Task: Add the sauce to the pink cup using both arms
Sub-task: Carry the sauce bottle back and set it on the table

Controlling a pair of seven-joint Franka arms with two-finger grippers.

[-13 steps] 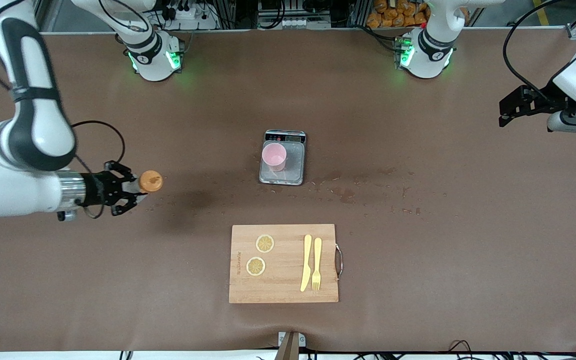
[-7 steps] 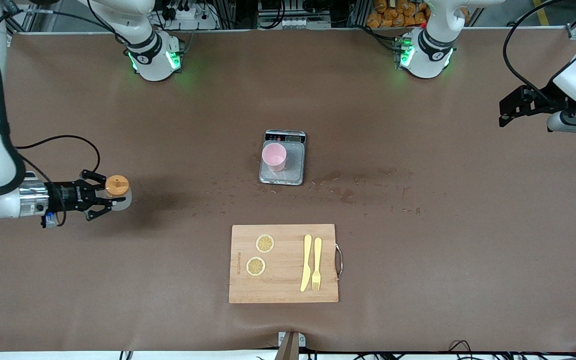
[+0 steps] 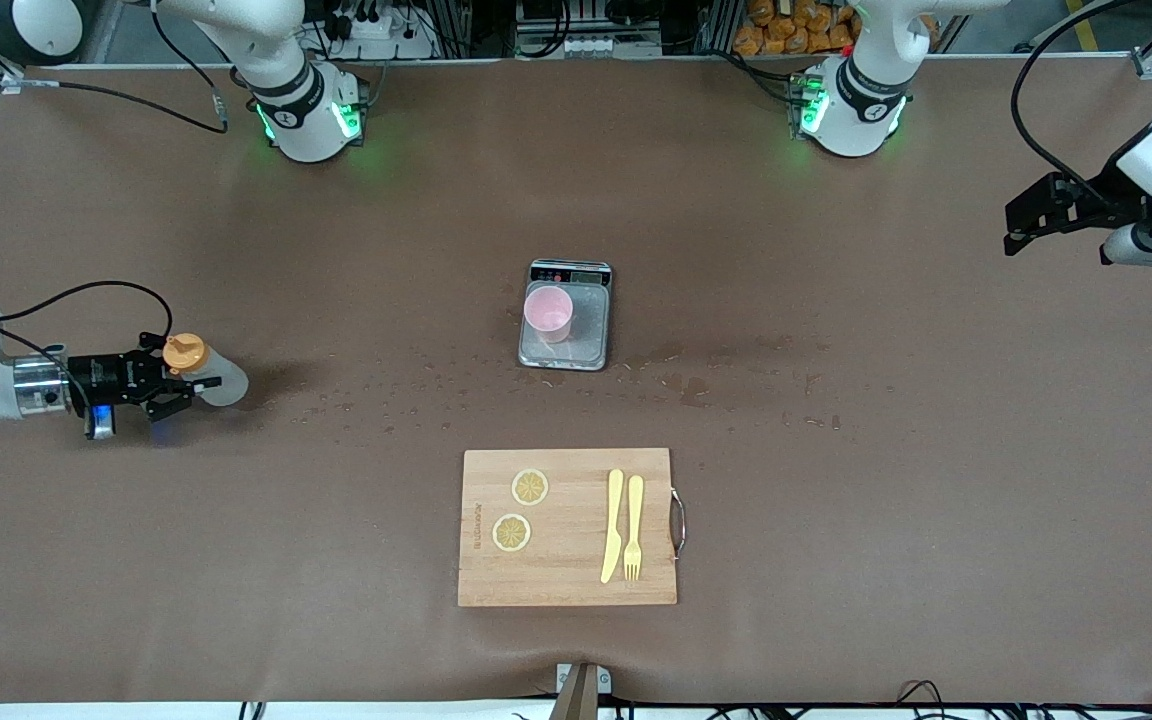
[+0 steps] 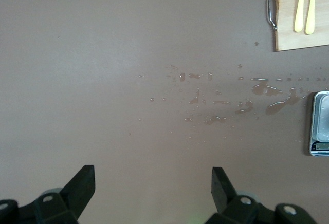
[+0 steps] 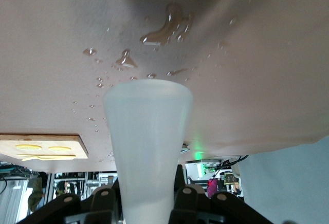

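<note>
Right gripper point(image 3: 171, 385), clenched on the sauce bottle point(image 3: 204, 372), has swung out to 9 o'clock of the pink cup point(image 3: 548, 311); pouring looks finished. Left gripper point(image 3: 1031, 215) waits, released.

Open table point(image 3: 936, 520) around the scale point(image 3: 565, 343), pink cup point(image 3: 548, 311) on it. Wide bare lanes toward both arms' ends, only wet spots point(image 3: 696, 385) there. Cutting board point(image 3: 567, 527) with lemon slices point(image 3: 530, 487), knife point(image 3: 613, 525) and fork point(image 3: 633, 528) blocking the stretch nearer the front camera. Sauce bottle point(image 3: 206, 373) in the right tool point(image 3: 176, 385) occupying the right arm's end.
</note>
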